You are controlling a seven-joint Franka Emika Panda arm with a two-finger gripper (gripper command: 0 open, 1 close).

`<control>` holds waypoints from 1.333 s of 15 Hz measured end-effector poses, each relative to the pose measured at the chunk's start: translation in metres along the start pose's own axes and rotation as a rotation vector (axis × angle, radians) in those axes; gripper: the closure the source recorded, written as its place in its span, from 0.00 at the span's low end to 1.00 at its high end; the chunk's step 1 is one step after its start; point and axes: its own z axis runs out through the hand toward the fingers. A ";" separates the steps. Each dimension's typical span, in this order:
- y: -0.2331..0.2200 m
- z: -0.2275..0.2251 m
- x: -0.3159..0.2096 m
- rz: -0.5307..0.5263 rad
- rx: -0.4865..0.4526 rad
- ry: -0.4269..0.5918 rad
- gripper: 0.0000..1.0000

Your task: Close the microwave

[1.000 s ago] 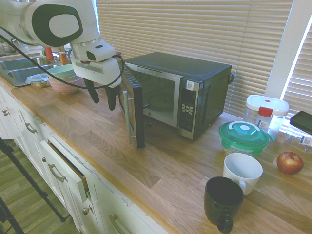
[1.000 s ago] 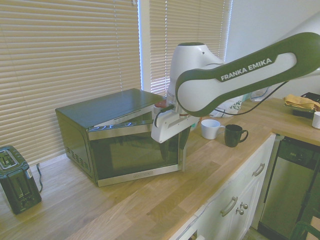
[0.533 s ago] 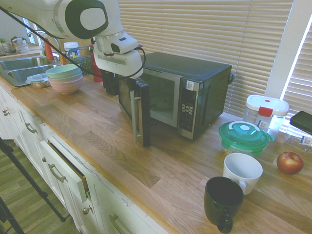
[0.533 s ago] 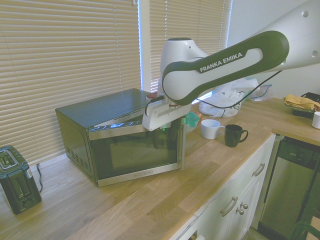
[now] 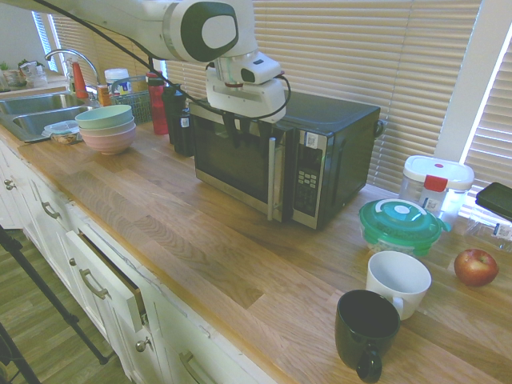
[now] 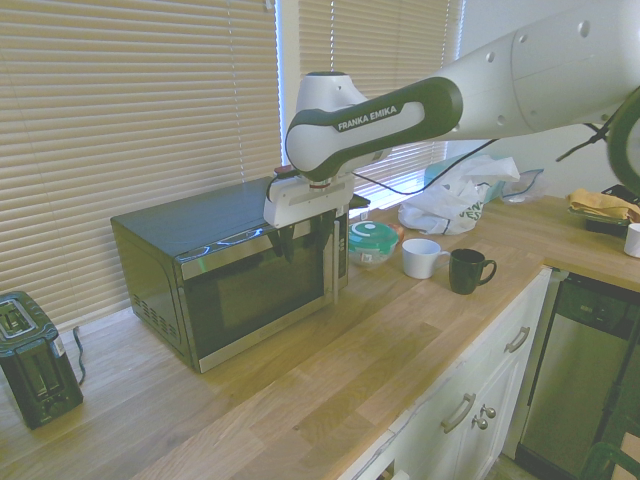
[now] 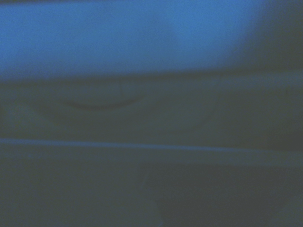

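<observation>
The black microwave [image 5: 316, 110] with steel trim stands on the wooden counter in front of the blinds. Its dark glass door [image 5: 232, 162] lies flat, or nearly flat, against the front, with the silver bar handle [image 5: 272, 180] beside the button panel [image 5: 308, 180]. My gripper [image 5: 244, 134] is open and points down, its fingers against the upper part of the door. The second exterior view shows the microwave [image 6: 225, 212], the door [image 6: 255, 295] and the gripper [image 6: 302, 235] from the other side. Only a dark blue blur fills the wrist view.
Stacked bowls [image 5: 104, 128], bottles [image 5: 158, 104] and a sink [image 5: 36, 112] sit left of the microwave. On its right are a green-lidded container [image 5: 400, 224], a clear tub [image 5: 436, 184], a white mug [image 5: 398, 282], a black mug [image 5: 366, 328] and an apple [image 5: 475, 266]. A toaster [image 6: 35, 370] stands at the far end.
The door stood partly open a second ago. My gripper swept it toward the microwave's front, and it now lies against or almost against the front.
</observation>
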 end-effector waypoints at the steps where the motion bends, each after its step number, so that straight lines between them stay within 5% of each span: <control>1: -0.003 0.001 0.007 -0.004 0.001 -0.015 0.00; 11: -0.029 0.021 -0.017 -0.088 -0.022 -0.048 0.00; 20: 0.044 0.048 -0.101 -0.116 -0.052 -0.033 0.00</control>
